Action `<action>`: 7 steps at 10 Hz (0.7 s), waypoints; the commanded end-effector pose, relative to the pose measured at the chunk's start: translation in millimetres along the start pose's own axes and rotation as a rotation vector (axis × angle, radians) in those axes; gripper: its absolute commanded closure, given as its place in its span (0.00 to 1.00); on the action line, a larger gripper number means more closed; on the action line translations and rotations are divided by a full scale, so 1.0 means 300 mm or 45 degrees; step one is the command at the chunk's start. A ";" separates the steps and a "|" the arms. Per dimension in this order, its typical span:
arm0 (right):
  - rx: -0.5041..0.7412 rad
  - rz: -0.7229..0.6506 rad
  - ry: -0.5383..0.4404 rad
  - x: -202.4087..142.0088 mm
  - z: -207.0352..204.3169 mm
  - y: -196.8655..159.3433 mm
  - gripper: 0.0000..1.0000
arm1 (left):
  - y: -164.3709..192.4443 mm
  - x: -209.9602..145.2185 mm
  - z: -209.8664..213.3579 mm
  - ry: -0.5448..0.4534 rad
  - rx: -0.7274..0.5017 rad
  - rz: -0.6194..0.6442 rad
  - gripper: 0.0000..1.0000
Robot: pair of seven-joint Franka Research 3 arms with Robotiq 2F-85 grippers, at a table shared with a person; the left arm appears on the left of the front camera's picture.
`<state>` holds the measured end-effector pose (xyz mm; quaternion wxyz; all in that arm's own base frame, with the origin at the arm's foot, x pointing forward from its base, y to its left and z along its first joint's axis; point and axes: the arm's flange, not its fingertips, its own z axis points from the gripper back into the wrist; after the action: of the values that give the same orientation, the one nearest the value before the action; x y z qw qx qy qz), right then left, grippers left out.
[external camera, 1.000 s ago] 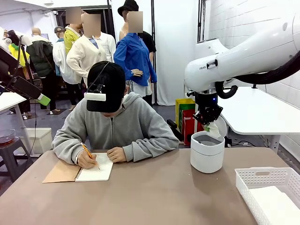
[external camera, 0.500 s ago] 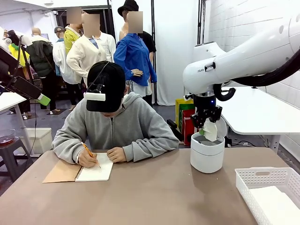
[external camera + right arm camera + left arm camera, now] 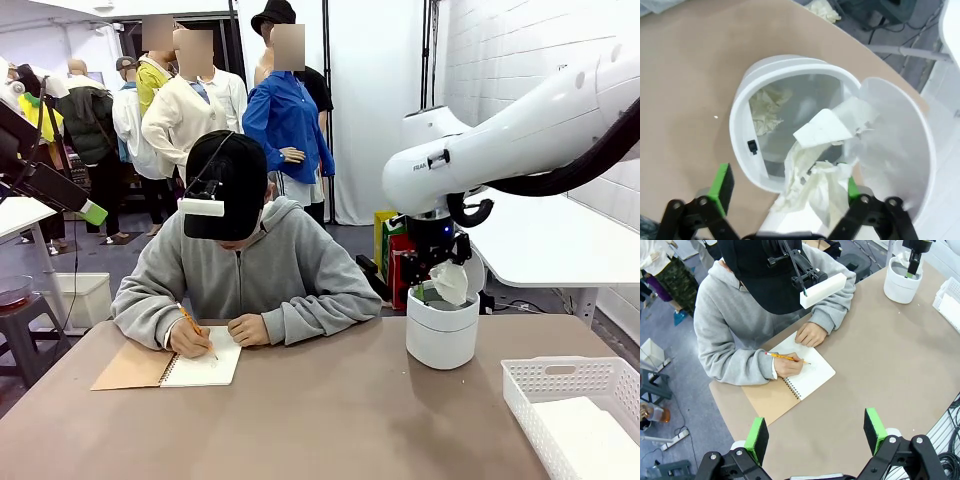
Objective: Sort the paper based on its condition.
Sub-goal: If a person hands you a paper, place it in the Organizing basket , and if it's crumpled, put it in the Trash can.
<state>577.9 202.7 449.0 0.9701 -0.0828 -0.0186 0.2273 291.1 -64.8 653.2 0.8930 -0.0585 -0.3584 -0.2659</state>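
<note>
A crumpled white paper wad (image 3: 817, 167) hangs over the open mouth of the white bin (image 3: 742, 145), loose between my right gripper's (image 3: 787, 192) wide-open fingers and resting against the right one. In the front view the right gripper (image 3: 437, 272) hovers just above the bin (image 3: 441, 340), with the wad (image 3: 450, 283) at the rim. Another crumpled piece (image 3: 767, 107) lies inside the bin. Smooth sheets (image 3: 590, 440) lie in the white basket (image 3: 560, 378). My left gripper (image 3: 816, 437) stands open high above the table, holding nothing.
Across the table a person writes with a pencil (image 3: 785, 358) in a spiral notebook (image 3: 205, 365) with a brown cover (image 3: 772, 401). The bin's lid (image 3: 900, 145) stands swung open. More crumpled paper (image 3: 822, 10) lies on the floor beyond the table edge.
My right gripper went from shut on the wad to wide open. The arm drifted slightly left and the wad sank to the bin's rim. The person keeps writing.
</note>
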 end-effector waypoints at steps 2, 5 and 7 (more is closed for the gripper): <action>-0.047 0.107 0.051 0.037 -0.024 0.029 0.00 | 0.001 0.001 0.000 -0.004 0.002 0.000 0.00; -0.044 0.227 0.132 0.042 -0.093 0.103 0.00 | 0.001 0.001 0.000 -0.004 0.002 0.000 0.00; -0.066 0.274 0.205 0.046 -0.149 0.121 0.00 | 0.001 0.001 0.000 -0.004 0.002 0.000 0.00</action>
<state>567.5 234.9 401.3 0.9437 -0.1041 0.0473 0.3104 291.1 -64.9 653.2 0.8930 -0.0585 -0.3584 -0.2659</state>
